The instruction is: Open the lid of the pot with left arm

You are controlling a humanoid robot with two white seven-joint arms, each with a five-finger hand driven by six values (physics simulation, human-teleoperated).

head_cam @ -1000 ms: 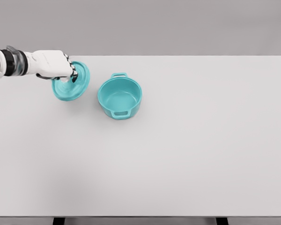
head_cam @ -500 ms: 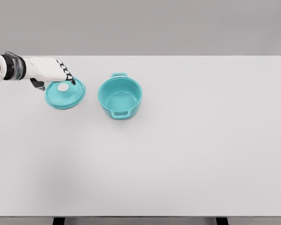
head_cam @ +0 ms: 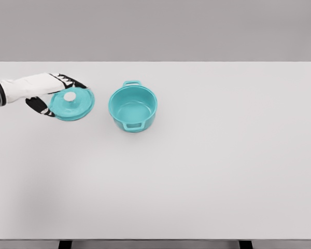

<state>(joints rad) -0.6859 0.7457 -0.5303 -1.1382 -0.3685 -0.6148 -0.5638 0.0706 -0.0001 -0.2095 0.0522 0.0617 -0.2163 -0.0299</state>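
Lid (head_cam: 71, 104) is lying flat on bench (head_cam: 207, 171), clear of pot (head_cam: 133, 108); left hand (head_cam: 51, 89) is spreading open, gripping nothing: retreat straight, avoiding knob.

Open pot (head_cam: 133, 108) standing on table (head_cam: 223, 166) left of centre, its rim uncovered, inside showing bare. Lid (head_cam: 71, 104) lying flat just left of pot, narrow gap of bare tabletop running between them. Left hand (head_cam: 47, 92) lying against lid's far-left edge with fingers spread, blocking approach from that side. Table's whole right half and near strip lying free, nothing standing there
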